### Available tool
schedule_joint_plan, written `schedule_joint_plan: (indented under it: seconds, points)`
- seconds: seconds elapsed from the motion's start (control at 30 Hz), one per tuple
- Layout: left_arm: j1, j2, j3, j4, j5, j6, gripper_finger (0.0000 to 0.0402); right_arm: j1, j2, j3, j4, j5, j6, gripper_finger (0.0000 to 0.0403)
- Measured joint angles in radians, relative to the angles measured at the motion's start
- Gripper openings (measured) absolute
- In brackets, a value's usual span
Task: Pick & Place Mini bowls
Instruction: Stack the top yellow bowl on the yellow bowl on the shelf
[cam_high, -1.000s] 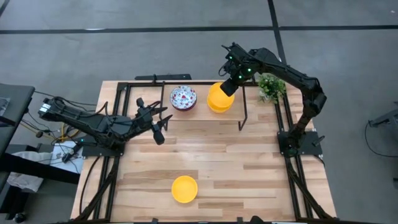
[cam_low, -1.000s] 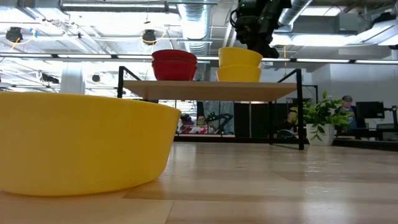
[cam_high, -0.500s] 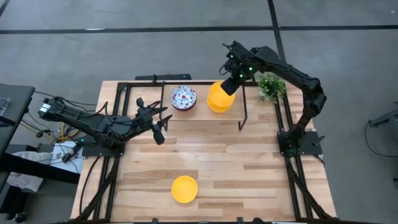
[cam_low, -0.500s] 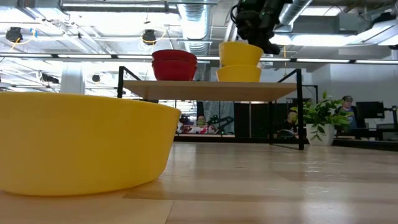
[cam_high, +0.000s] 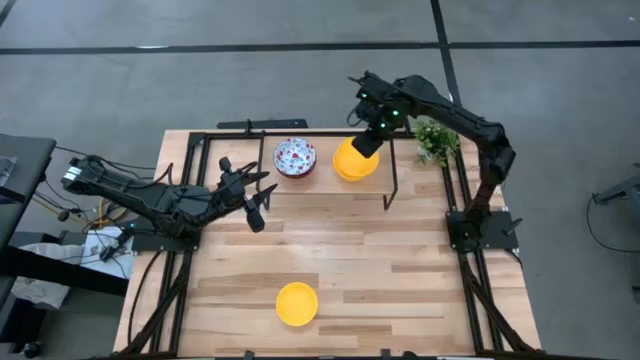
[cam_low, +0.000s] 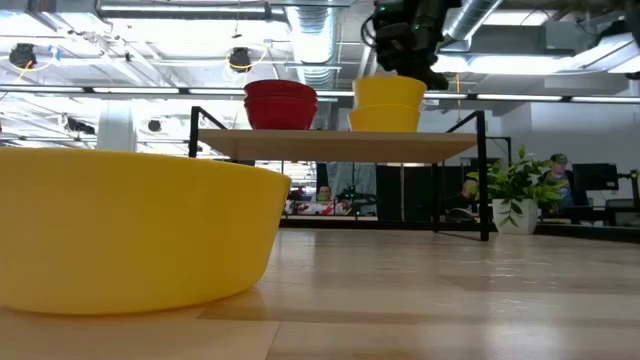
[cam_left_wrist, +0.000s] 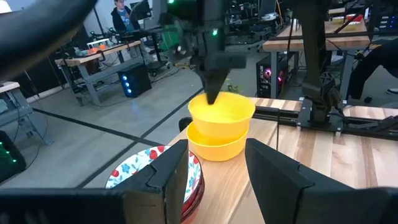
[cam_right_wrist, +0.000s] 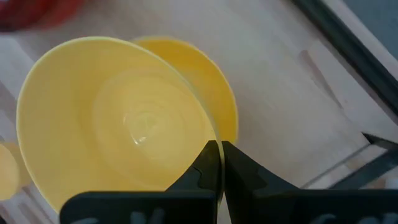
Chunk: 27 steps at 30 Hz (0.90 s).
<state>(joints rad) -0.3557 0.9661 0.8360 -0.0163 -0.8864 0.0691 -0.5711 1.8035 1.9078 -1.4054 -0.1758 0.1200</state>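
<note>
From above, my right gripper (cam_high: 366, 143) pinches the upper yellow bowl (cam_high: 350, 156) by its rim over the lower yellow bowl (cam_high: 357, 173). Wrist view: it sits tilted, offset sideways. My left gripper (cam_high: 255, 200) waits parted, empty.

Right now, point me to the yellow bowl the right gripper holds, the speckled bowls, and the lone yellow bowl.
held yellow bowl (cam_right_wrist: 118, 130), right wrist view, inner bottom.
speckled bowls (cam_high: 294, 155), high view, top bowl's patterned inside.
lone yellow bowl (cam_high: 297, 303), high view, centre of the inside.
</note>
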Motion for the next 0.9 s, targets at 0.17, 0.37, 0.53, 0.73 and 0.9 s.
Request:
schedule_joint_plan:
  seconds: [0.17,0.37,0.53,0.73,0.9]
  points:
    - [0.000,0.000,0.000,0.005,0.000,-0.006,0.0159,0.015,0.102,0.147,-0.082,0.044,-0.047,0.0000]
    - [0.000,0.000,0.000,0.011,0.000,-0.007,0.0159,0.013,0.152,0.271,-0.129,0.048,-0.069,0.0000]
    - [0.000,0.000,0.000,0.016,0.000,-0.001,0.0159,0.013,0.153,0.276,-0.165,0.044,-0.076,0.0000]
    - [0.000,0.000,0.000,0.018,0.000,0.000,0.0159,0.014,0.166,0.277,-0.165,0.042,-0.092,0.0000]
    - [0.000,0.000,0.000,0.018,0.000,0.000,0.0159,0.014,0.178,0.277,-0.166,0.044,-0.103,0.0000]
